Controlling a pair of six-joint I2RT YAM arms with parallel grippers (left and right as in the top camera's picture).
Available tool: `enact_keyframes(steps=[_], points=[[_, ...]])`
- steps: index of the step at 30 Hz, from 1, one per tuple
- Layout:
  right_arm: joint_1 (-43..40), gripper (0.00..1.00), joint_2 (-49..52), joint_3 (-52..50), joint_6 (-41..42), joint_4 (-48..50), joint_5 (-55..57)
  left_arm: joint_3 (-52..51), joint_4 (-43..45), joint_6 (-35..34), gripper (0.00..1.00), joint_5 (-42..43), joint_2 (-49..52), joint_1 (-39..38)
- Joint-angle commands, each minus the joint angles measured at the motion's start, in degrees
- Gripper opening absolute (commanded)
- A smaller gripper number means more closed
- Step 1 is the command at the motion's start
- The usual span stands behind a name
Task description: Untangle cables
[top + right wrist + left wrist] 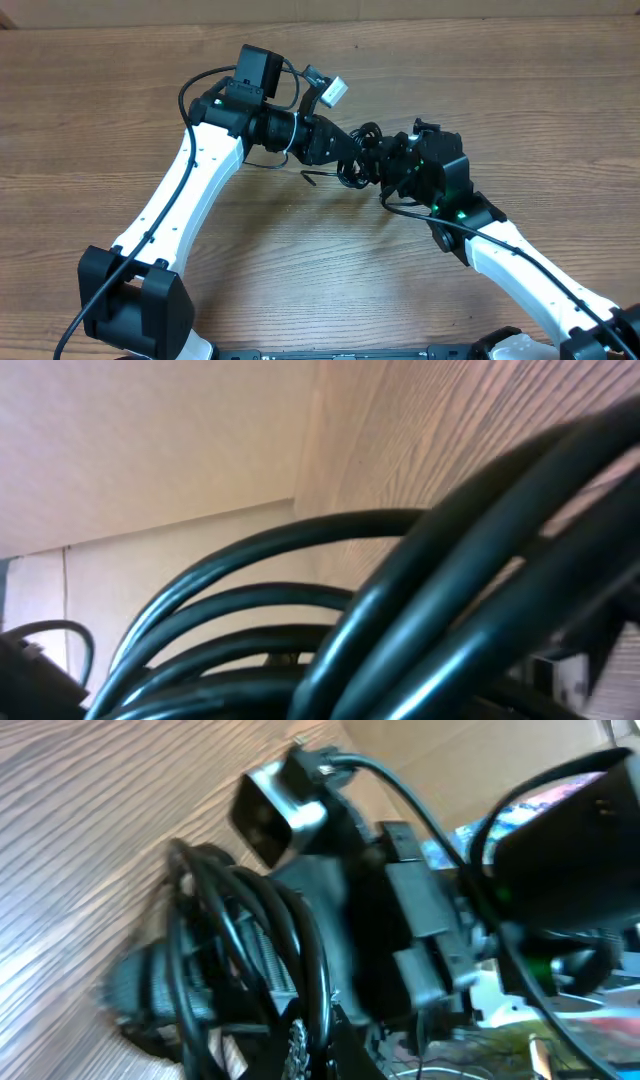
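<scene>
At the left of the overhead view we see the left arm [180, 190] rise from its base at the near edge of the wooden table [300, 270] and bend to the right. Its wrist ends in the left gripper [348, 152], which is pushed into the cables [362, 148]. The cables form one small dark bundle near the middle of the table, between the two claws. One thin loose end [318, 178] sticks out of the bundle to the left and hangs above the wood.

Just right of the bundle the right gripper [386, 165] presses in from the other side, so the two claws meet at the tangle. Behind it the right arm [520, 260] runs down to the lower right corner.

In the left wrist view, which is blurred, black loops of the cables [230, 950] cross the foreground, with the dark body of the other arm close behind them. We cannot tell how far the left claw is spread.

In the right wrist view the cables [420, 610] fill the lower and right part of the frame, very close to the lens, and hide the fingers. We cannot tell the right claw's spread either.
</scene>
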Motion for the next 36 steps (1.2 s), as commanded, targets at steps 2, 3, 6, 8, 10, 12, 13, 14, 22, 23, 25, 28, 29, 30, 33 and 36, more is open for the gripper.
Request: enact_keyframes(steps=[2,3,6,8,10,12,13,14,22,23,25,28,29,30,33,36], points=[[-0.87,0.04,1.01,-0.07,-14.27,0.9,-2.29,1.46,-0.48,-0.2,0.04,0.48,-0.31,-0.04],[-1.36,0.04,0.79,-0.07,-16.61,0.96,-3.65,1.46,-0.76,-0.92,0.04,-2.6,-0.31,0.42],[-4.35,0.04,-0.92,-0.07,-23.02,1.05,-10.1,1.46,-1.64,-5.92,0.04,-15.02,-0.31,2.16],[-6.93,0.04,-2.34,-0.07,-24.46,2.56,-15.54,1.46,-1.99,-12.26,0.04,-24.46,-0.31,3.32],[-9.25,0.04,-3.39,-0.07,-25.31,7.21,-23.32,1.44,-2.43,-18.03,0.04,-33.27,-0.28,4.0],[-10.91,0.04,-3.87,-0.07,-25.22,14.84,-31.8,1.42,-2.69,-21.84,0.04,-39.58,-0.26,4.04],[-11.37,0.04,-3.87,-0.07,-24.72,19.21,-35.3,1.4,-2.69,-22.88,0.04,-41.55,-0.26,3.98],[-11.65,0.04,-3.85,-0.07,-24.02,24.72,-38.84,1.38,-2.62,-23.19,0.04,-42.8,-0.24,3.91],[-11.76,0.04,-3.85,-0.07,-18.36,52.52,-44.63,1.03,-3.02,-23.1,0.04,-44.02,1.03,1.31],[-11.96,0.04,-3.85,-0.07,-18.36,52.57,-44.5,0.94,-3.26,-23.12,0.04,-44.28,1.29,1.05],[-12.31,0.04,-3.78,-0.07,-18.84,50.75,-44.44,0.79,-3.93,-23.15,0.04,-44.41,1.7,0.63],[-13.35,0.04,-3.67,-0.07,-23.65,42.95,-43.3,0.74,-4.74,-22.93,0.04,-41.64,2.03,0.33],[-13.68,0.04,-3.65,-0.07,-25.35,39.06,-41.75,0.74,-4.72,-21.24,0.04,-38.82,2.03,0.33],[-14.01,0.04,-3.63,-0.07,-26.91,34.23,-39.3,0.74,-4.55,-16.81,0.04,-33.51,2.01,0.33],[-14.34,0.04,-3.61,-0.07,-32.13,20.31,-29.29,0.74,-4.02,-2.01,0.04,-10.88,2.01,0.33],[-14.01,0.04,-3.37,-0.07,-34.29,11.72,-20.81,0.74,-2.75,6.08,0.04,7.04,2.01,0.17]])
